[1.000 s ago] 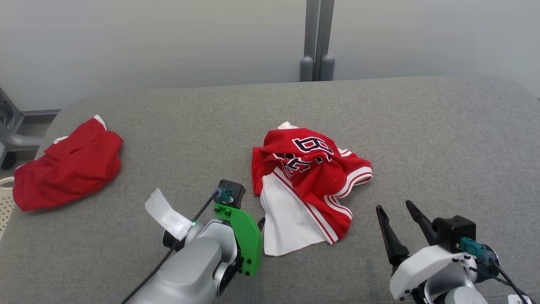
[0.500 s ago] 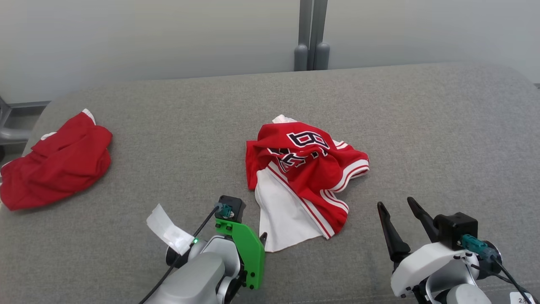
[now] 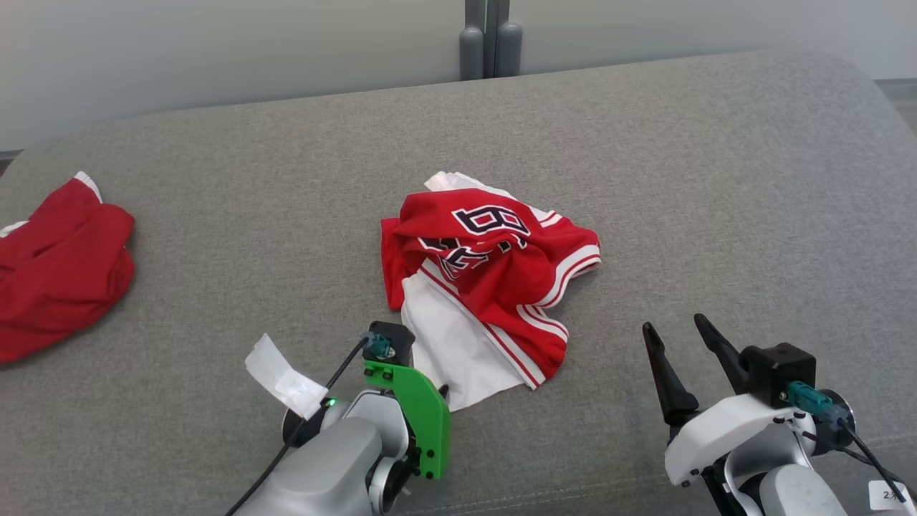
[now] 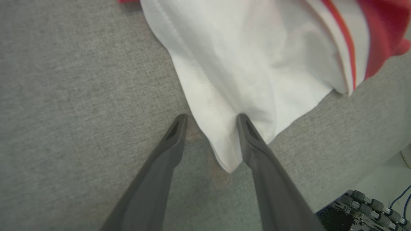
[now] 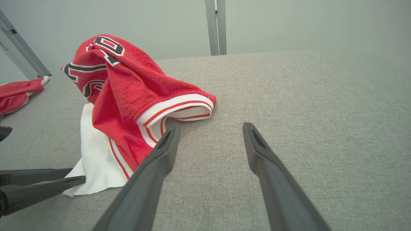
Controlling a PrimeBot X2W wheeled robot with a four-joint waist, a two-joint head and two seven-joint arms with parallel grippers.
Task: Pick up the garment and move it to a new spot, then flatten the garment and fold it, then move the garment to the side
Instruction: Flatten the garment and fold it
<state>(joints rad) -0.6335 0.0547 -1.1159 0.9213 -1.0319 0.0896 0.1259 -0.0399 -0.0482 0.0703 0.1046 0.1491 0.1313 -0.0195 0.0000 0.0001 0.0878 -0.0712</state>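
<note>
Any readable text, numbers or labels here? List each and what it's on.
"8", unsure: creased outlined digit on the red jersey.
Lettering under it: crumpled, unreadable.
"2", rest cut off: white sticker at the head view's lower right corner.
White tag on the left arm: no print legible.
</note>
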